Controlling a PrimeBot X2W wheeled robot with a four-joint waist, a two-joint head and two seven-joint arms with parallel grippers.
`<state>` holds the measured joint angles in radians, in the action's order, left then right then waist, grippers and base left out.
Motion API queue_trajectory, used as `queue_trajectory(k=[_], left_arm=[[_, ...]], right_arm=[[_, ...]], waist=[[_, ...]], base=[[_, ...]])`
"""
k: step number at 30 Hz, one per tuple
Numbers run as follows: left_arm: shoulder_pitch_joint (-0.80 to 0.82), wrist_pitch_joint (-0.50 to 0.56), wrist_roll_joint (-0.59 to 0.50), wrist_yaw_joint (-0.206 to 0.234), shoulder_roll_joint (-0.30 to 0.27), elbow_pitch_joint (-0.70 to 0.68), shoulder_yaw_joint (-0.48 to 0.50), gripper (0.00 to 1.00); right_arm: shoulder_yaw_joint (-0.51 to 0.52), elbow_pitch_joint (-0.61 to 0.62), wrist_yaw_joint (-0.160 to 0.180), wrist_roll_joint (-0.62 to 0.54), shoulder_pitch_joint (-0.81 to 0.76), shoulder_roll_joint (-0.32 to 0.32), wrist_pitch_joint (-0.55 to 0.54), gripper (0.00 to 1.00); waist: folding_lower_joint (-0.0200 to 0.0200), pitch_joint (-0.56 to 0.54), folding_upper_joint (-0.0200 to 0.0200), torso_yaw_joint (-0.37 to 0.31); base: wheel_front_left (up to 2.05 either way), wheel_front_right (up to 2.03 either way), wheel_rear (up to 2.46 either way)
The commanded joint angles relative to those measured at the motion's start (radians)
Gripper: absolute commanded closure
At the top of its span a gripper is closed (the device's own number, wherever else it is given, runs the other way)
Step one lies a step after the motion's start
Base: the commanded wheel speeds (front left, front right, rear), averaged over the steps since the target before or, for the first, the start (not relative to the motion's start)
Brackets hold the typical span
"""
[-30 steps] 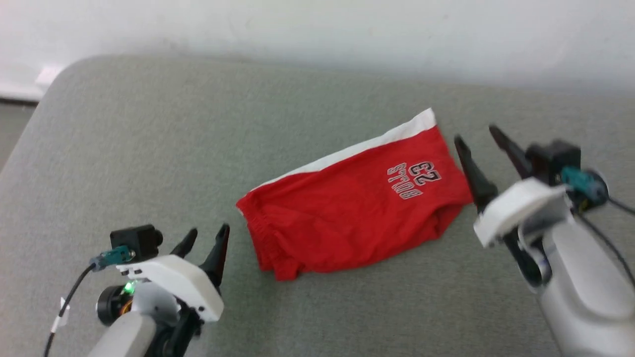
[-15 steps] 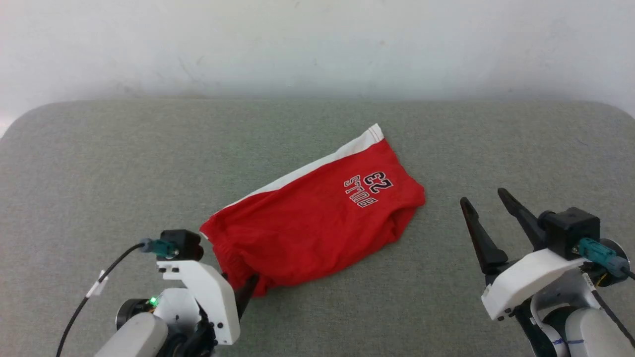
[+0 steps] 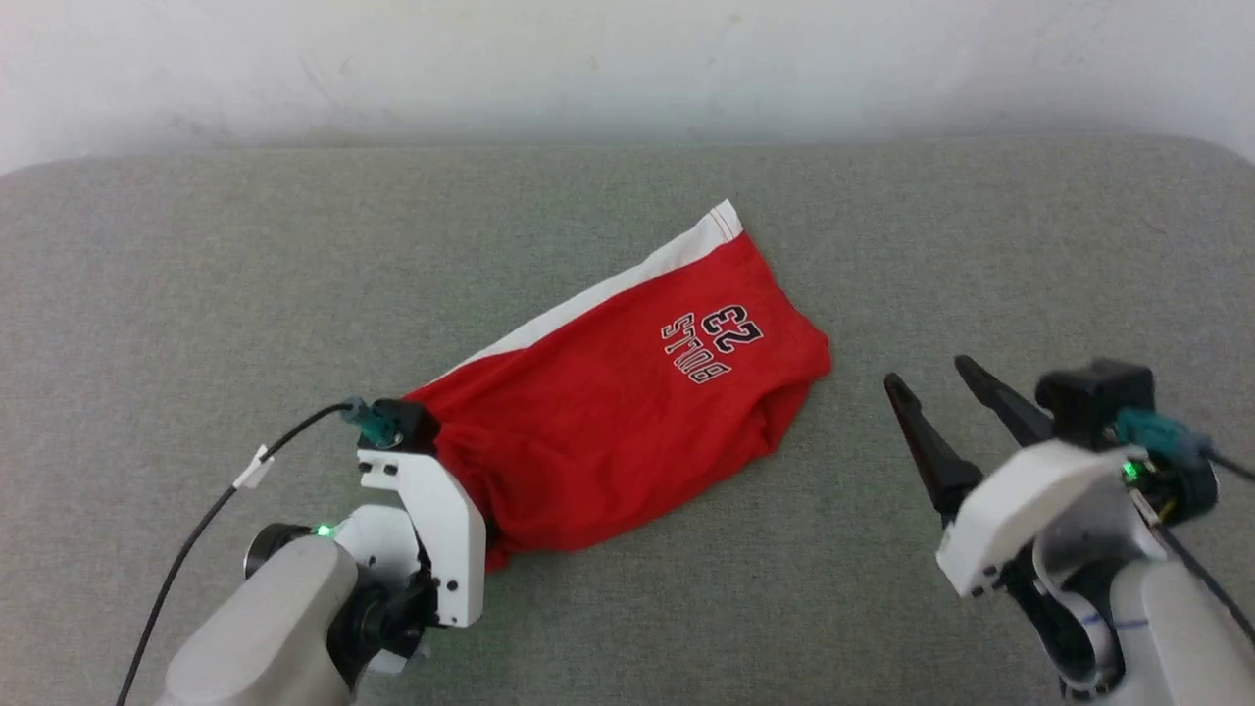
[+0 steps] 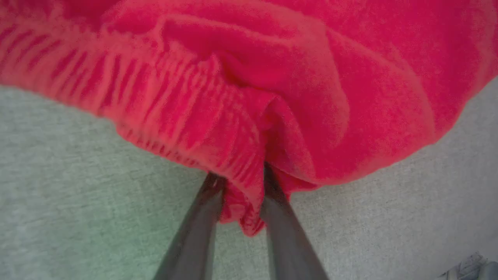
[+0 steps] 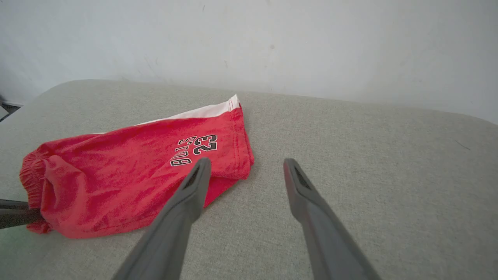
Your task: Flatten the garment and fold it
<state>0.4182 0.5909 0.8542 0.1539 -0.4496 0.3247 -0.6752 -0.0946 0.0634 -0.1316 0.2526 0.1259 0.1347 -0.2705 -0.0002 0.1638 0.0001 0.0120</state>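
- The garment (image 3: 627,412) lay on the counter (image 3: 196,275) near its middle, slanting from the near left toward the far right.
- The left hand (image 4: 241,177) sat at its near-left end, a fold of the garment between the fingers.
- The right hand (image 3: 927,370) stood right of the garment, apart from it.
- A wall (image 3: 627,59) rose behind the far edge.

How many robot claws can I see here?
2. In the head view, the left gripper is lower left, its fingers either side of a fold at the garment's elastic edge; the right gripper is lower right, open, apart from the garment.
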Motion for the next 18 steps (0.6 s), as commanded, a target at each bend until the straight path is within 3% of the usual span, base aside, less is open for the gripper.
queue_trajectory(k=[1,10,18], left_arm=[[-0.045,0.040,0.014,-0.024,0.041,0.051,-0.052,1.00],[-0.025,-0.024,-0.001,-0.044,0.040,-0.011,-0.041,1.00],[0.029,-0.081,-0.044,-0.051,0.048,-0.121,-0.041,1.00]], right_arm=[[-0.012,-0.041,0.001,0.026,0.052,0.016,-0.026,0.00],[-0.085,-0.371,0.001,0.144,0.336,0.064,-0.242,0.00],[-0.135,-0.687,0.001,0.188,0.546,0.068,-0.335,0.00]], waist=[[0.0002,0.013,-0.0001,-0.005],[0.0002,0.048,-0.0001,0.063],[0.0002,0.103,-0.0001,0.156]], base=[[0.00,0.00,0.00],[0.00,0.00,0.00],[0.00,0.00,0.00]])
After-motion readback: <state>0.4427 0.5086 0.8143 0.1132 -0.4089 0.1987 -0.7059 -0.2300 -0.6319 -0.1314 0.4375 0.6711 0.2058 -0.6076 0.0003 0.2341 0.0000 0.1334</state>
